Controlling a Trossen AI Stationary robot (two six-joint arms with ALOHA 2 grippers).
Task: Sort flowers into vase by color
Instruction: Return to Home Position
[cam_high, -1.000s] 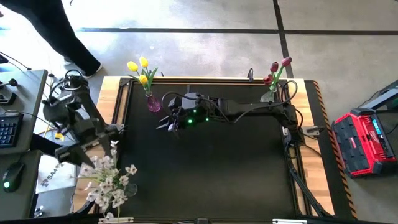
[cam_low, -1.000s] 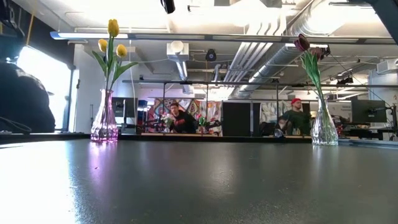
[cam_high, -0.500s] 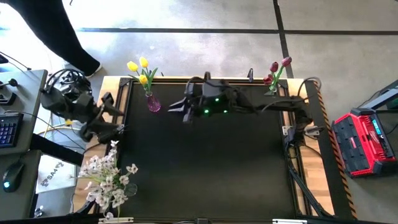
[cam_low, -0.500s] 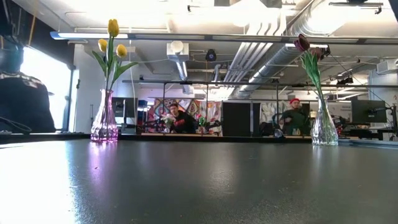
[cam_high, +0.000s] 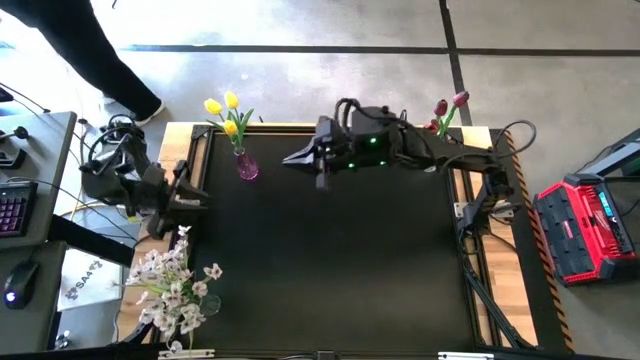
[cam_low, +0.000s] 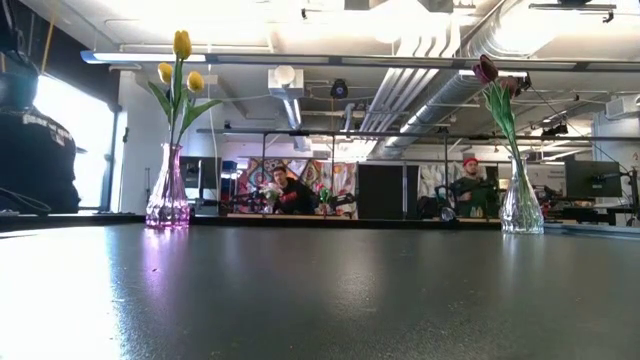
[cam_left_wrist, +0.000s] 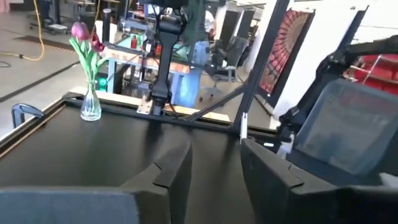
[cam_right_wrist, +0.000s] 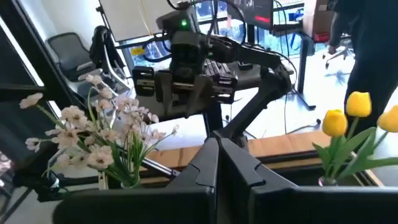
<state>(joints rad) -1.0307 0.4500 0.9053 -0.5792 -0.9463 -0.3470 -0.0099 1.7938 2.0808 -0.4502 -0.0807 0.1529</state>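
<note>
Yellow tulips (cam_high: 224, 110) stood in purple vase (cam_high: 246, 167), table (cam_high: 350, 260) far left corner; red tulips (cam_high: 445, 108) in clear vase (cam_low: 520, 205), far right corner; white flowers (cam_high: 175, 290), near left corner. Left gripper (cam_left_wrist: 214, 155) at left edge, fingers parted, empty. Right gripper (cam_right_wrist: 217, 146) over far edge, fingers pressed together, empty.

Robotics lab: ceiling ducts (cam_low: 440, 75), monitors (cam_low: 592, 178)
</note>
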